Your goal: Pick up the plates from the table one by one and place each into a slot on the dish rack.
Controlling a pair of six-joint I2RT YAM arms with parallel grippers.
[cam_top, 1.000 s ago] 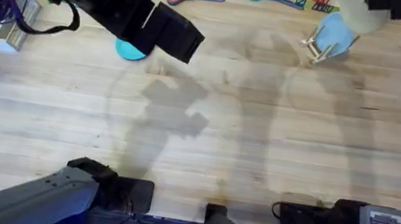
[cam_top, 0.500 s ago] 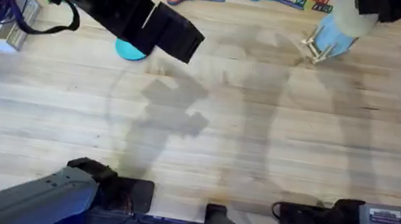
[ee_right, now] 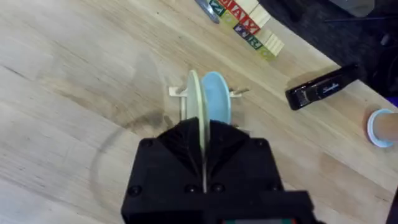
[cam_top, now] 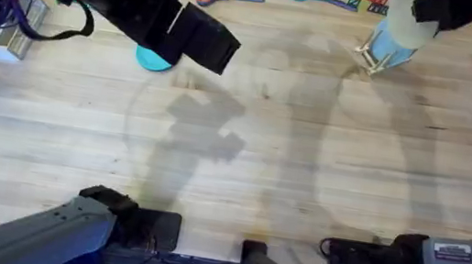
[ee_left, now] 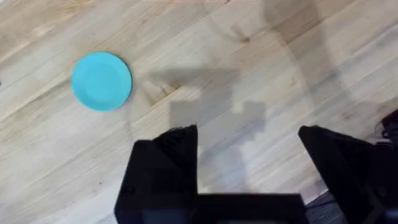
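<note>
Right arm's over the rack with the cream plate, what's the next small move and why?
Probably lower a little further, then open. The right gripper is shut on the cream plate, edge-up over the rack beside the light blue plate already slotted. Whether its rim has seated between pegs is hidden.

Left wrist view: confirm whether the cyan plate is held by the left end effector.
No. The cyan plate lies flat on the table, apart from the open left end effector.
</note>
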